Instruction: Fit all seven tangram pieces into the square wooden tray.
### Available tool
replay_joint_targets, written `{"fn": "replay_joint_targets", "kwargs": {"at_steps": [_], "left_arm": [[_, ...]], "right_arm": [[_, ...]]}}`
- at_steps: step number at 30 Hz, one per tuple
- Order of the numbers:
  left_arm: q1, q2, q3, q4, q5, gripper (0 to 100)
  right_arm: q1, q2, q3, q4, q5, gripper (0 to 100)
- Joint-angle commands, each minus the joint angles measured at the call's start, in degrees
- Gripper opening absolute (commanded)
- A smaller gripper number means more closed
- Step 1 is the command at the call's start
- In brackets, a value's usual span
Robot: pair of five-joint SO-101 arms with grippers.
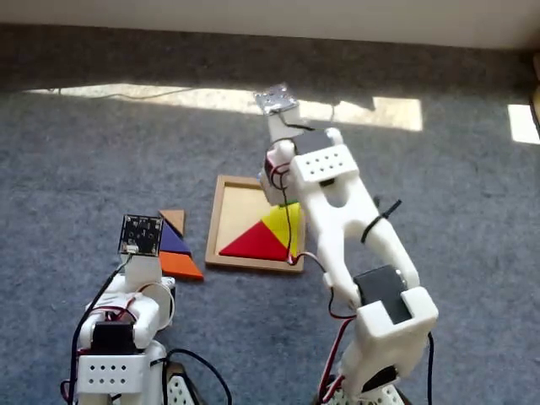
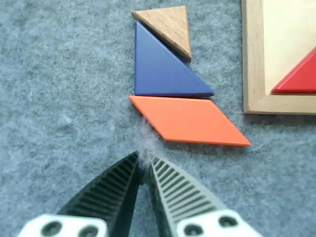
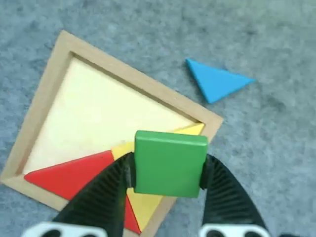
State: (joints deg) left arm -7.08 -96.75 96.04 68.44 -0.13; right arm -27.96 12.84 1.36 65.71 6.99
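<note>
Wooden tray (image 1: 217, 221) on grey carpeted bench (image 1: 84, 169); red triangle (image 1: 253, 243) and yellow triangle (image 1: 283, 221) seated inside. Right end effector (image 3: 167, 171) above tray, clamped on green square (image 3: 170, 160). Light-blue triangle (image 3: 217, 81) lies just outside. Orange parallelogram (image 2: 190, 121), navy triangle (image 2: 160, 69) and wooden triangle (image 2: 168, 27) are grouped beside tray. Left end effector (image 2: 144, 170) near them, closed, empty.

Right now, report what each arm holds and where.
The right arm's jaws clamp the green square tangram piece by two opposite edges; the left arm's jaws, shut, hold nothing.

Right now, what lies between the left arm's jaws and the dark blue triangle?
The orange parallelogram lies there, its long edge alongside the blue triangle; the left wrist view shows it.
</note>
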Motion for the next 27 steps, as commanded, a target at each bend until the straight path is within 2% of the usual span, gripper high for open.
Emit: {"fn": "replay_joint_targets", "kwargs": {"at_steps": [1,6,11,18,24,27], "left_arm": [[0.75,-0.48,1.45,-0.88,-0.35,1],[0.75,-0.48,1.45,-0.88,-0.35,1],[0.75,-0.48,1.45,-0.88,-0.35,1],[0.75,-0.48,1.45,-0.88,-0.35,1],[0.75,-0.48,1.45,-0.88,-0.35,1],[0.75,-0.48,1.45,-0.88,-0.35,1]], "right_arm": [[-3.3,-3.74,3.47,-9.8,0.62,9.5],[-5.93,-3.74,8.92,-19.38,0.7,9.5],[-8.13,-3.56,10.68,-21.93,0.7,9.5],[-8.22,2.33,10.24,-21.67,0.79,9.8],[-8.13,2.68,10.07,-14.37,4.31,22.6],[-8.13,2.59,10.07,-14.29,4.48,22.9]]}}
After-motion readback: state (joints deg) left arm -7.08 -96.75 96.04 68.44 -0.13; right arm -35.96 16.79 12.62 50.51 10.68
